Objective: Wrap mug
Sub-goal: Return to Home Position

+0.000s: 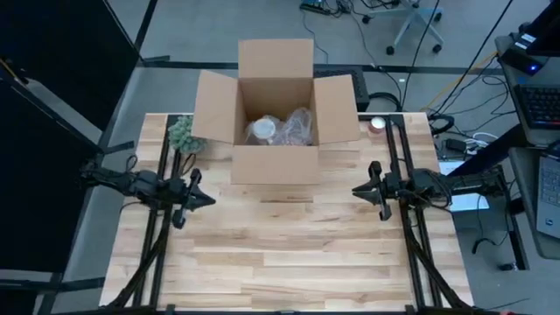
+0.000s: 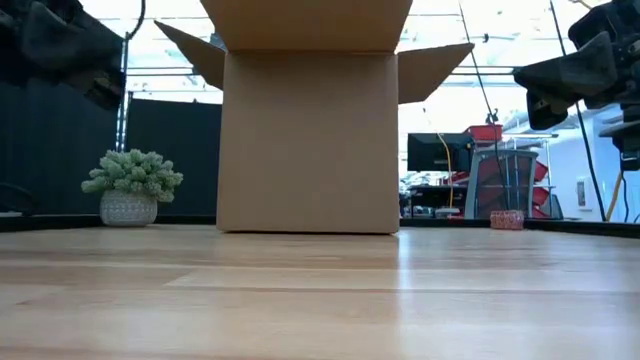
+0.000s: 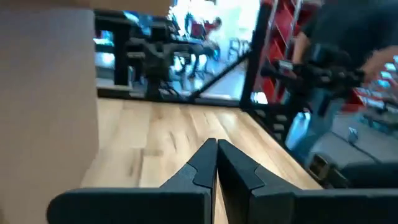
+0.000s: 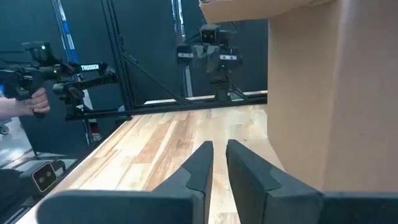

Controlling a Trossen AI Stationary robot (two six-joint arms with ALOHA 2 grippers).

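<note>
Two wrapped mugs [image 1: 262,131] sit inside the box [image 1: 275,164] at the table's far middle, beyond and between both arms. The left gripper [image 1: 208,199] has its fingers together and the right gripper [image 1: 356,189] shows a narrow gap. Both are empty, point inward, and are about equally near the box.

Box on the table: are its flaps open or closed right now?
Open. The high view shows the flaps of the cardboard box spread outward, with bubble-wrapped bundles visible inside.
</note>
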